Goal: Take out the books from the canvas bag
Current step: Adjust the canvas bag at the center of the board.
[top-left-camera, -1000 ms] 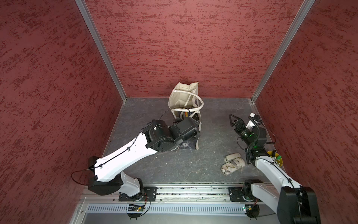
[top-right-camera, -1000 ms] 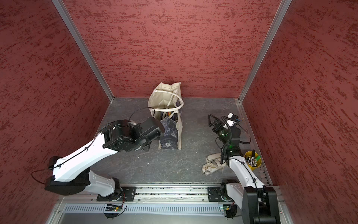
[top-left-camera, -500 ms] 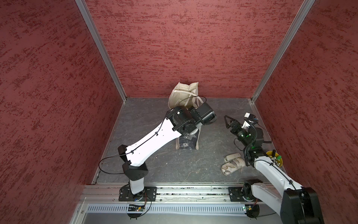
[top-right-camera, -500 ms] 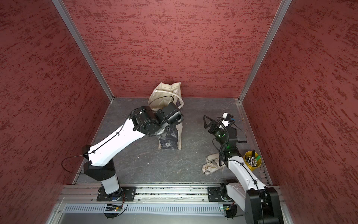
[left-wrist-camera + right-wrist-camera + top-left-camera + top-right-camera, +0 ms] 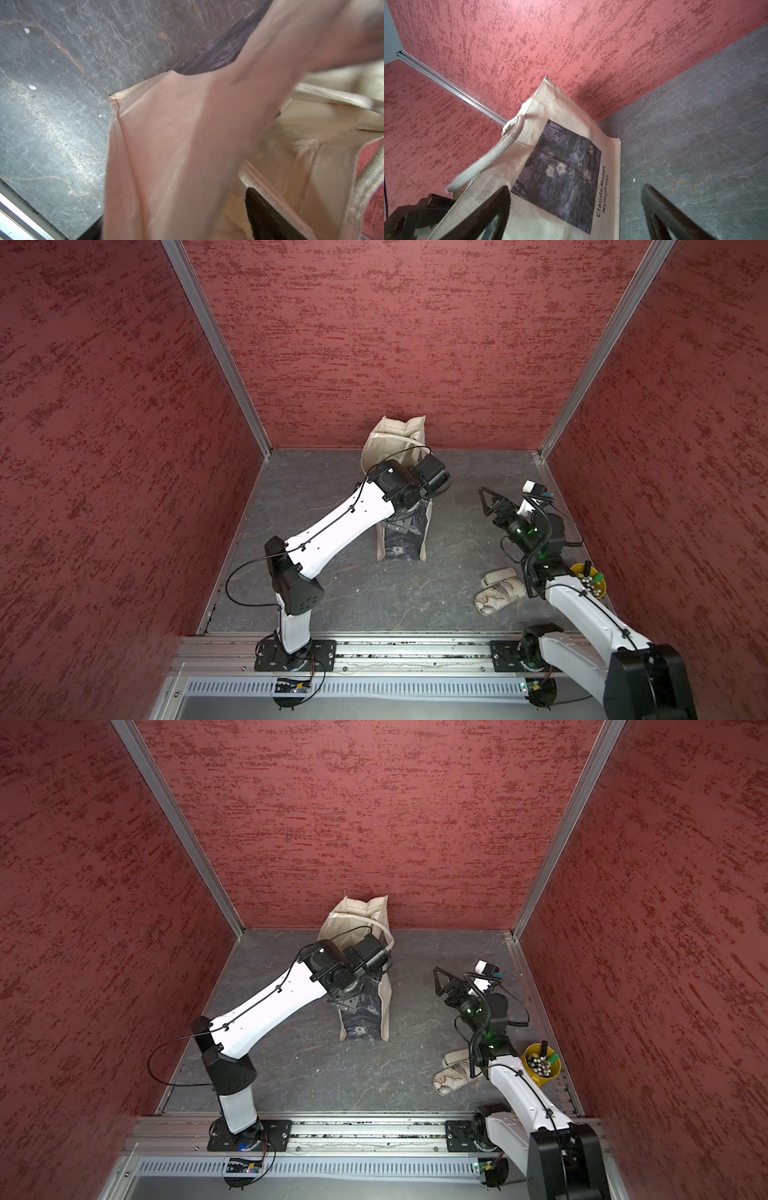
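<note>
Bag [image 5: 390,439] [image 5: 357,915]: in both top views it stands upright on the bench [image 5: 340,593] [image 5: 299,1073], midway between the left and right edges and toward the far edge, print facing front. My left wrist [image 5: 430,475] [image 5: 368,952] sits over its mouth, hiding the contents and my left gripper. My right gripper [image 5: 483,502] [image 5: 436,982] hangs right of the bag, apart from it, fingers spread wide and holding nothing. A pouch [image 5: 498,597] [image 5: 453,1073] and a yellow cup [image 5: 592,580] [image 5: 540,1058] lie near the front right corner.

Left wrist view: bag fabric [image 5: 176,145] fills most of the frame. One dark finger [image 5: 261,214] shows beside a handle strap [image 5: 255,182]. This gripper is still fairly wide open, and closing.

Right wrist view: both fingers [image 5: 500,199] are far apart, with the print [image 5: 560,166] and a rope handle [image 5: 492,155] beyond them.
</note>
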Available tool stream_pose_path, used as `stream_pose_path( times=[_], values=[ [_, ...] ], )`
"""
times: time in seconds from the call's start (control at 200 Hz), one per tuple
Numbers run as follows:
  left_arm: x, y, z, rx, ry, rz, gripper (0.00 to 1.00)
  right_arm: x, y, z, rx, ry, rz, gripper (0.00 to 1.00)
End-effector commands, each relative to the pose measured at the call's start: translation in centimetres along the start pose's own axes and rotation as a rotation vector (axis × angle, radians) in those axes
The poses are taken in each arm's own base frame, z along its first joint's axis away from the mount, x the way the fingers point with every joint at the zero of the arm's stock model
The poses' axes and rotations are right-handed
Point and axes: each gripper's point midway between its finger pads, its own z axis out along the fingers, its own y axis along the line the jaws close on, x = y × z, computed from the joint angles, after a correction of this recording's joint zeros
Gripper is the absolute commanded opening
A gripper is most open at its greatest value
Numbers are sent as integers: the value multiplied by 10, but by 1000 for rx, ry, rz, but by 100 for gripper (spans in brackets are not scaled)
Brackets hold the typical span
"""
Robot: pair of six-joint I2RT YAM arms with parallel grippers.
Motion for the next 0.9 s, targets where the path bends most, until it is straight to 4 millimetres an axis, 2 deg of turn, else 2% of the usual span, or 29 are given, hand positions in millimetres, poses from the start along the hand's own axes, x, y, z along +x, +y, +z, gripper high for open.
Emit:
stream_pose_path(
  times=[0.0, 0.06, 0.12, 0.155, 0.215, 0.306, 0.496, 0.556, 0.711, 0.802, 0.892],
  values=[
    [8, 0, 13, -24, 9, 0, 72, -15, 19, 2, -42, -45, -29, 99],
    [3, 9, 22, -62, -8, 7, 60, -15, 19, 1, -40, -47, -30, 99],
    [-5, 18, 31, -98, -24, 20, 41, -15, 19, 1, -40, -46, -33, 99],
    [-11, 24, 35, -113, -32, 35, 28, -15, 18, 1, -34, -48, -35, 99],
    [-25, 32, 42, -130, -41, 73, 0, -15, 18, 1, -22, -46, -47, 99],
    [-53, 39, 46, -135, -83, 176, 0, -16, 21, 4, -10, -22, -78, 99],
    [-109, 4, 31, -27, -171, 551, 0, -6, 30, 15, -56, 59, -77, 99],
    [-118, -13, 29, 43, -154, 679, 0, -1, 37, 21, -83, 106, -79, 99],
    [-135, -39, 27, 226, -125, 897, 0, 2, 47, 38, -85, 159, -51, 99],
    [-147, -47, 23, 258, -161, 1000, 0, 11, 59, 51, -75, 208, -35, 97],
    [-153, -43, 25, 237, -194, 1062, 0, 24, 78, 61, -93, 233, 12, 97]
  ],
)
